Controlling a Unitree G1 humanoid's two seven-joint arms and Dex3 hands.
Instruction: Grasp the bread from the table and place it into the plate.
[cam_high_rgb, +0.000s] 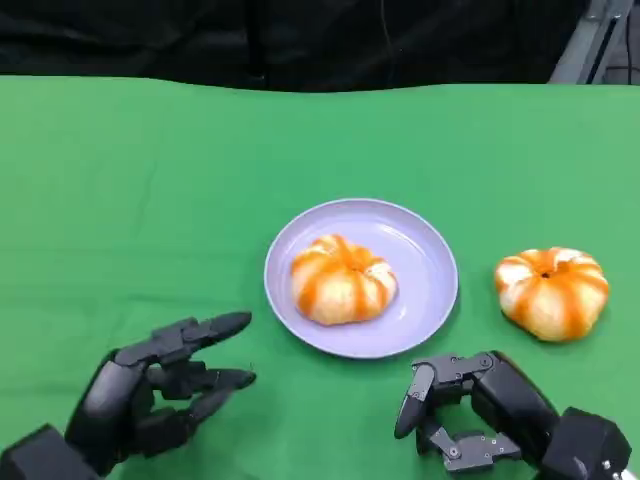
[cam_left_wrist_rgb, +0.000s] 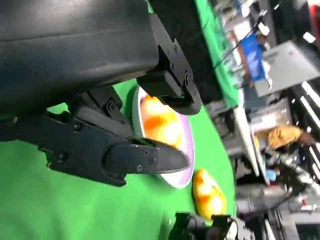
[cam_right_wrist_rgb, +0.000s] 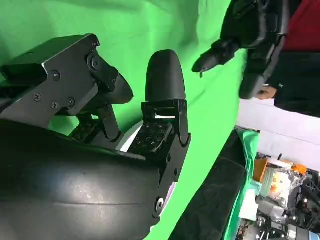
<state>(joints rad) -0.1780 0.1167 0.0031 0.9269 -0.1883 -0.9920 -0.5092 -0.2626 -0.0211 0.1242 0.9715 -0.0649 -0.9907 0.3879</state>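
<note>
Just bread (cam_high_rgb: 551, 291) beyond right hand (cam_high_rgb: 470, 410), apart.

**Lighting and Picture Quality**

Even, bright overhead light is covering the green counter (cam_high_rgb: 120, 180) in the head view, casting only soft, short shadows under the plate (cam_high_rgb: 430, 300). The background behind it is staying dark. The left wrist view is showing a blurred, out-of-focus background and soft edges.
</note>
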